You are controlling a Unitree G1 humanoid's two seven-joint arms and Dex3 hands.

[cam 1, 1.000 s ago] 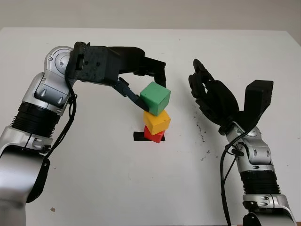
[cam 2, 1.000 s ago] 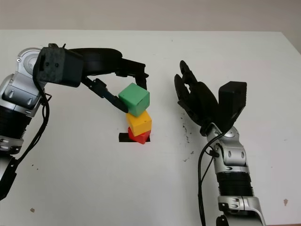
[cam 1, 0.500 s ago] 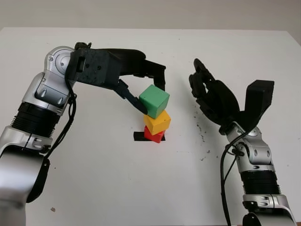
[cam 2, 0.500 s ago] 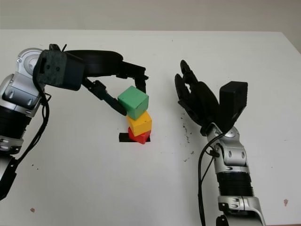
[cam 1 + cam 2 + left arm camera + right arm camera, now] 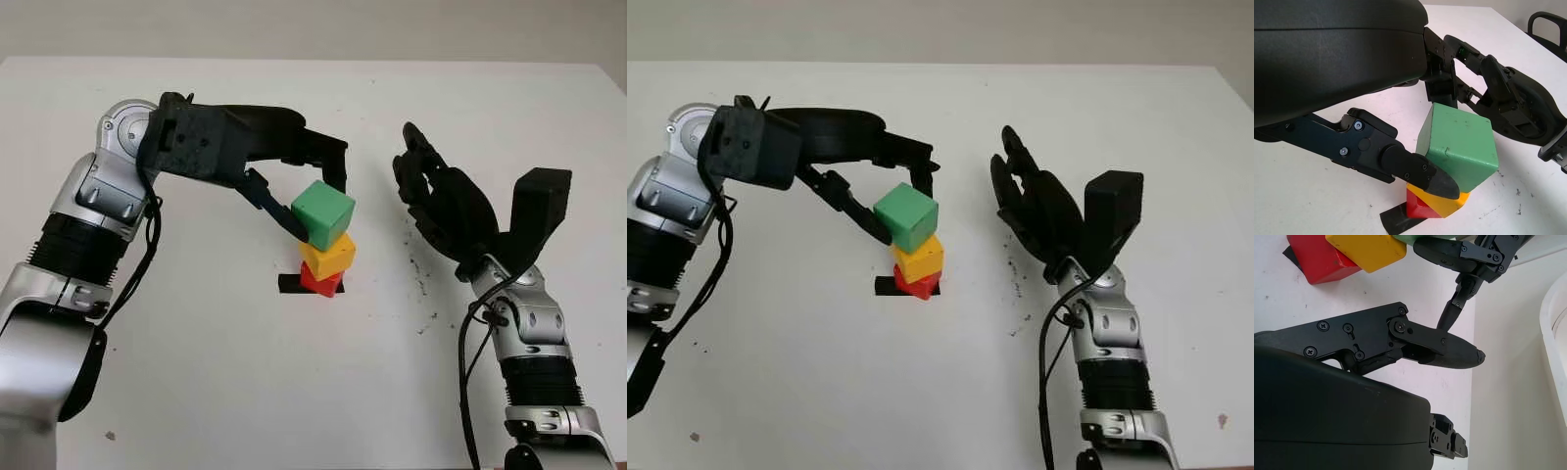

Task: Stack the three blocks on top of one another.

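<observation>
Left hand (image 5: 312,196): reaching over table centre, fingers pinching green block (image 5: 322,214), one, atop yellow block (image 5: 328,257), one, atop red block (image 5: 318,281), one, on black marker (image 5: 290,284). Right hand (image 5: 438,204): raised right of stack, open, holding nothing. White table (image 5: 245,382).

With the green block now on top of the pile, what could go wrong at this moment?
1. The green block sits tilted and turned on the yellow block, so it may slide off when the left hand lets go.
2. The yellow block overhangs the red block, so a small push might topple the stack.
3. The open right hand is beside the stack and might knock it.
</observation>
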